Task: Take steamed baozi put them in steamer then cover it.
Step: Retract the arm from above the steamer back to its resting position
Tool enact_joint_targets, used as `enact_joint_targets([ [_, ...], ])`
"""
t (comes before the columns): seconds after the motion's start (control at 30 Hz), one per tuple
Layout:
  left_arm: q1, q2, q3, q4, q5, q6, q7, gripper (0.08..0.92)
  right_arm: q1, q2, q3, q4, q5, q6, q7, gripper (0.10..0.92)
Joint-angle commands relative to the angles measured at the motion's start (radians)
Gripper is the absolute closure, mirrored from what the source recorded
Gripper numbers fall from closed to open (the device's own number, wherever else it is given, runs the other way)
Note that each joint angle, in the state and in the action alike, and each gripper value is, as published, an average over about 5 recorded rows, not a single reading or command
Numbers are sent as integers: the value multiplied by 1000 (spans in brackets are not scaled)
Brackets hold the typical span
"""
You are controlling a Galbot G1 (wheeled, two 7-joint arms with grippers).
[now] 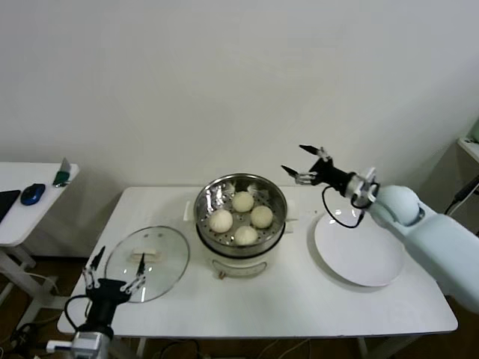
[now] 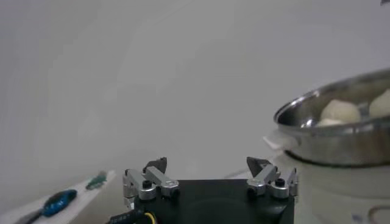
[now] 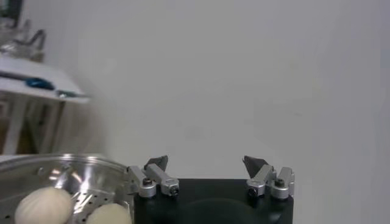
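Several cream-white baozi lie on the perforated tray inside the steel steamer on its white base at the table's middle. They also show in the left wrist view and the right wrist view. My right gripper is open and empty, raised just right of the steamer's rim and above the white plate's far edge. My left gripper is open and empty, raised above the table's front left edge, above the near rim of the glass lid, which lies flat left of the steamer.
The white round plate lies bare on the right of the table. A side table at the far left holds a blue mouse. A wall stands close behind the table.
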Motion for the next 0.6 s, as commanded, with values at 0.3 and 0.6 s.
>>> enact_joint_targets([
  [0.3,-50,111,13,151,1040,0,-30,177,-840,265,740,175,-167,-23,118,203],
  [0.6,-189,111,77,377,1184,-13,-62,177,-899,352,790,183,-221,-80,134,203],
])
